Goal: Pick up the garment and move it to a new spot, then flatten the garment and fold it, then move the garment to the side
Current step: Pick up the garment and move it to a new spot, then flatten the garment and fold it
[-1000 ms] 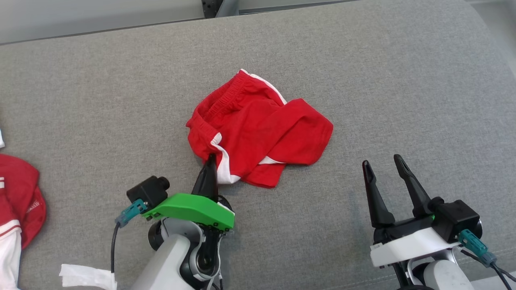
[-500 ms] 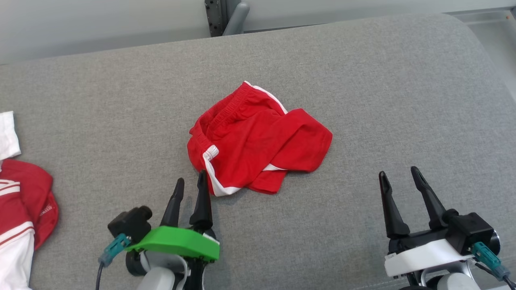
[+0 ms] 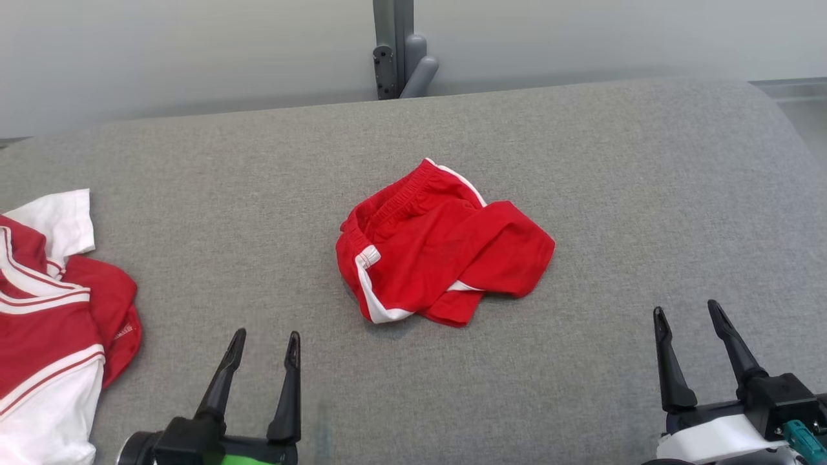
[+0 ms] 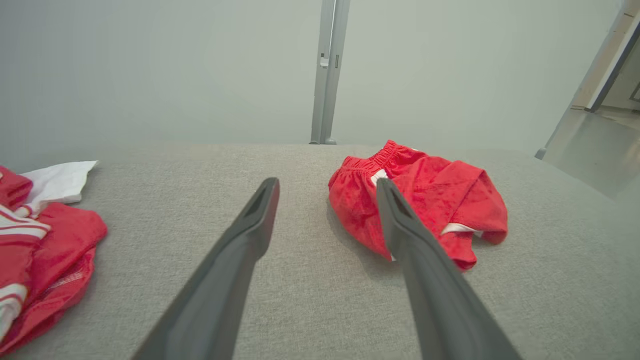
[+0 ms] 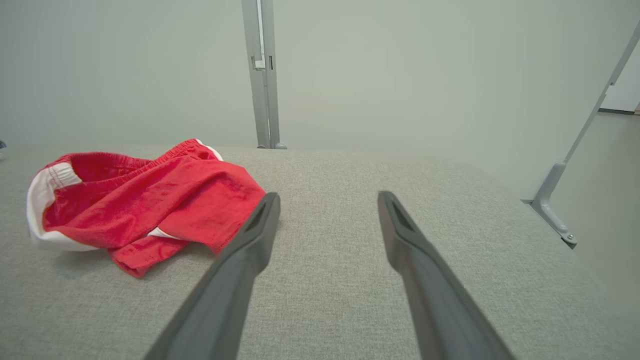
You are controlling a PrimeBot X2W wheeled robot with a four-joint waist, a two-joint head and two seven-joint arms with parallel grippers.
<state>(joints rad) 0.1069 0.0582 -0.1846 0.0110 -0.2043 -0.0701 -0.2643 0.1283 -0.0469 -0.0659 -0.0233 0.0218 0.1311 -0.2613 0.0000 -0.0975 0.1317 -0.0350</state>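
Pincer left (image 3: pixel 267 333), pincer right (image 3: pixel 685 307): agape, empty.

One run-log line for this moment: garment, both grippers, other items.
garment: red shorts crumpled, unfolded, lying free | left gripper: open, empty | right gripper: open, empty | nearby: red-and-white shirt, left edge

One red garment (image 3: pixel 446 248) with white trim, crumpled at the centre of the frame. One heap of red-and-white clothing (image 3: pixel 52 310) at the left edge, number of pieces in it impossible to tell. Two grippers, left gripper (image 3: pixel 267 333) at the lower left and right gripper (image 3: pixel 685 307) at the lower right, two dark fingers (image 3: pixel 221 381) on each, four in all. One grey padded surface (image 3: pixel 581 161). One grey post (image 3: pixel 394 45) at the top centre
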